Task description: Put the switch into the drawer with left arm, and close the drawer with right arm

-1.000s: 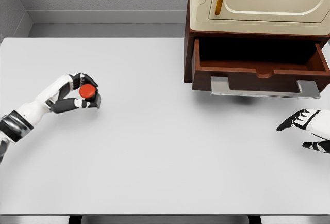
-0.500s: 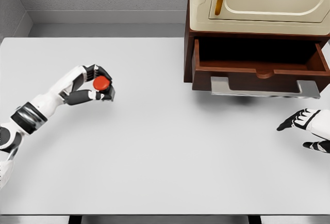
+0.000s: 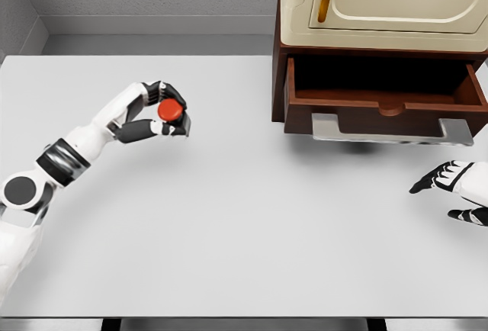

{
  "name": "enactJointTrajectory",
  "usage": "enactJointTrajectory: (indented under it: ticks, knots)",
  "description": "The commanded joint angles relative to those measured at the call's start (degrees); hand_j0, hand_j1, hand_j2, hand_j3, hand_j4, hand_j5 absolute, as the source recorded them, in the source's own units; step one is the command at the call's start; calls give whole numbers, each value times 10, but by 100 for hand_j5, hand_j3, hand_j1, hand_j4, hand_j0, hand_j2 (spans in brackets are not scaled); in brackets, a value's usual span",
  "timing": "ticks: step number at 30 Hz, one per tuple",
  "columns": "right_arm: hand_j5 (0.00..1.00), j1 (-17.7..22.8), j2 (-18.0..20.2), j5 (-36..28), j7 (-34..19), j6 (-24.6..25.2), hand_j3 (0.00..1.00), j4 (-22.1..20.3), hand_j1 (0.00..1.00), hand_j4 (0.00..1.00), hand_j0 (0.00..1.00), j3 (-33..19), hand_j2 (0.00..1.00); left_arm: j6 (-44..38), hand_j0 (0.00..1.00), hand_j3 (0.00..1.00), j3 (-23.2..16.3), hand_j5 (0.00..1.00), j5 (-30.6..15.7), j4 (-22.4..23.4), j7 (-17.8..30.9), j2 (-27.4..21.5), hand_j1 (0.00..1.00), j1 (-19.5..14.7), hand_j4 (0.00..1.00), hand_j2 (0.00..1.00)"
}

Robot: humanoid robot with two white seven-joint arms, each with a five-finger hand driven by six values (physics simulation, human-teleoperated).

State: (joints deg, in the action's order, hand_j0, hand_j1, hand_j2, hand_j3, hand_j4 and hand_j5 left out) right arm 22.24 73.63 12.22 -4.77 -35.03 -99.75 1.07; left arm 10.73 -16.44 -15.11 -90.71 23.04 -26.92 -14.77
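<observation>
- Head view looks down on a wide white counter (image 3: pixel 229 232); grey wall along the back, w/ a grey ledge where wall meets counter.
- Left hand (image 3: pixel 162 113) comes in from lower left on a white arm w/ black joints; arm stretches diagonally up and to the right; fingers curled around a small red switch (image 3: pixel 170 109), pinching it between thumb and fingertips.
- Switch is round, red, button-like; it sits in the left hand over the counter's left-centre area, well apart from the drawer; can't tell whether it is raised off the surface or touching it.
- Dark brown wooden cabinet (image 3: pixel 279 79) stands at upper right of the counter; a cream-coloured appliance (image 3: pixel 381 3) w/ a gold handle strip rests on top of it.
- Drawer (image 3: pixel 385 106) is pulled out of the cabinet toward the viewer; open, inside dark; a flat silver handle (image 3: pixel 390 130) runs along its front edge.
- Right hand (image 3: pixel 451 190) shows at the right edge, below the right end of the drawer front; fingers spread and relaxed, holding nothing; white w/ black fingertips; its arm is mostly cut off by the frame.
</observation>
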Motion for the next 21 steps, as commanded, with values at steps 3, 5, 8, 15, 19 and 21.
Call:
enactJointTrajectory:
  ticks: [3,5,8,15,19,21]
  knots:
    - [73,0,1,-4,0,0,73,0,73,73,73,0,73,-11,39,39,-1,39,9,-10,0,18,39,-4,39,39]
    - [71,0,1,-4,1,0,71,0,71,71,71,0,71,-11,39,39,-1,39,22,-12,0,40,39,-12,39,39]
    - [68,0,1,-5,0,0,68,0,68,68,68,0,68,-19,39,39,-3,39,23,-22,0,43,39,-22,39,39]
    - [68,0,-1,-5,0,0,68,0,68,68,68,0,68,-36,39,39,-16,39,24,-25,0,72,39,-49,39,39]
    - [68,0,-1,-4,0,0,68,0,68,68,68,0,68,-48,39,39,-17,39,24,-25,0,93,39,-62,39,39]
    - [68,0,-1,-5,0,0,68,0,68,68,68,0,68,-48,39,39,-30,39,24,-25,0,99,39,-72,39,39]
